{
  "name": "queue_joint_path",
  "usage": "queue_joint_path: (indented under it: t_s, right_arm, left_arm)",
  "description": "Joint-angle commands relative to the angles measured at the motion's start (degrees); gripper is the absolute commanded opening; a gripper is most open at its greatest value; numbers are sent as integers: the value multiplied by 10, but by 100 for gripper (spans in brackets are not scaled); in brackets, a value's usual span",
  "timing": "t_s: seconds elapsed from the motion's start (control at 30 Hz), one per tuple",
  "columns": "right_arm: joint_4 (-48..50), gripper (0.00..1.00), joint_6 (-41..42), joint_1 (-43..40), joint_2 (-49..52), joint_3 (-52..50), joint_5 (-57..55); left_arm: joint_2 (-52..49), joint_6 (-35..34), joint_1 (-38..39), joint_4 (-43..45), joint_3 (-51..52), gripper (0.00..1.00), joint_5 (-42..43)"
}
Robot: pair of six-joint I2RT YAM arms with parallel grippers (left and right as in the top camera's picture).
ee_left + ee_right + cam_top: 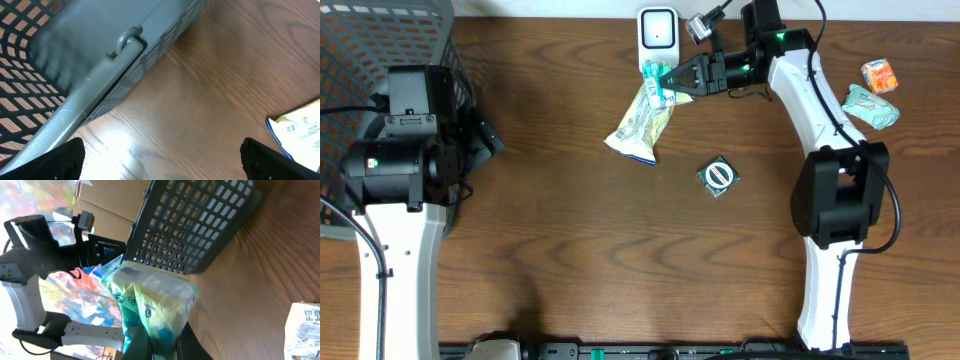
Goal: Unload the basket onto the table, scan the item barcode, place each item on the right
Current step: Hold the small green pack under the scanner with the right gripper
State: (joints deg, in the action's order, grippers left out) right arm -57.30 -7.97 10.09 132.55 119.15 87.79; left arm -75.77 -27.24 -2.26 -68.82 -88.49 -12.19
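Note:
A small teal-green packet is pinched by my right gripper (665, 82), just below the white barcode scanner (658, 35) at the table's far edge. In the right wrist view my right gripper (165, 342) is shut on the crumpled packet (155, 297). A yellow-green snack bag's white, blue-edged lower end (300, 125) shows at the right of the left wrist view. My left gripper (162, 160) is open over bare wood beside the grey basket (75, 60), with nothing between its fingers.
The grey mesh basket (380, 40) fills the far left corner. A small dark packet with a green-white round mark (720, 177) lies mid-table. A pale green packet (872, 107) and an orange one (880, 75) lie at the far right.

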Motion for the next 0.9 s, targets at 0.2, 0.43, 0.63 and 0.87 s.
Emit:
queue_joint_path:
  t_s: [0.2, 0.43, 0.63, 0.87]
  right_arm:
    - [5, 1, -20, 25, -18, 10, 6]
    - [12, 1, -20, 30, -18, 10, 2]
    - [12, 1, -19, 31, -18, 9, -4]
    - [12, 1, -19, 31, -18, 9, -8]
  left_arm:
    - [-2, -9, -5, -2, 2, 98, -7]
    - [-2, -9, -5, -2, 2, 98, -7]
    - [-2, -9, -5, -2, 2, 98, -7]
    - [-2, -9, -5, -2, 2, 98, -7]
